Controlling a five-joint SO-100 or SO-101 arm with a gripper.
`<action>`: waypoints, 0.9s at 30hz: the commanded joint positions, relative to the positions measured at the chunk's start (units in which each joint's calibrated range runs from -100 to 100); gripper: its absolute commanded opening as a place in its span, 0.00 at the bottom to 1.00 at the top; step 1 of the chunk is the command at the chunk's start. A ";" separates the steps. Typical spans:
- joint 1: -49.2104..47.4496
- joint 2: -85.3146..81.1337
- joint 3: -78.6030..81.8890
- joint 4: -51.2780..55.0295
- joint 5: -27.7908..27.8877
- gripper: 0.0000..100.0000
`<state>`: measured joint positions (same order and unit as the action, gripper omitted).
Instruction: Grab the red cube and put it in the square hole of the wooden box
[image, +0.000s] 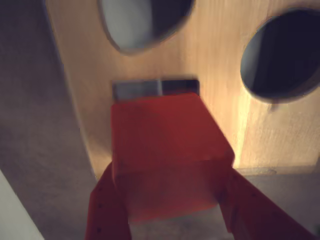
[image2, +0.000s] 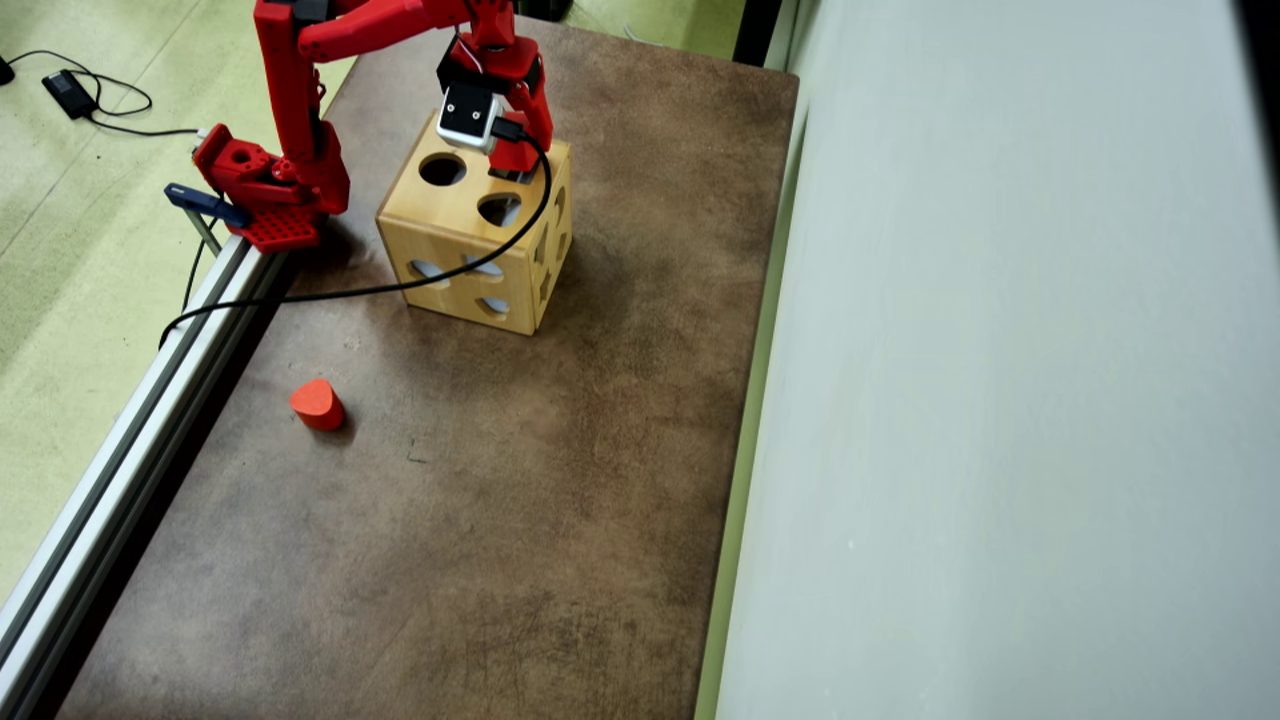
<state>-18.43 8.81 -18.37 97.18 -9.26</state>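
We hold the red cube (image: 167, 155) just over the square hole (image: 155, 87) of the wooden box (image2: 470, 240).

In the wrist view, our end effector (image: 172, 210) is clamped on the cube at lower centre, one red finger on each side. The hole shows as a dark strip just above the cube's top edge, mostly hidden by it. Grabbing looks done; lining up and letting go remain. In the overhead view, at upper left, our arm stands over the box top on the brown desk (image2: 560, 480); an orange-red block (image2: 317, 404) lies well apart, lower left.
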 joint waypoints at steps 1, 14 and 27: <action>-1.03 -2.57 2.45 0.57 0.20 0.31; -1.11 -8.86 1.92 0.09 0.49 0.32; -3.63 -9.88 1.92 -0.23 0.59 0.22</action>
<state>-21.38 1.86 -15.49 97.18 -9.11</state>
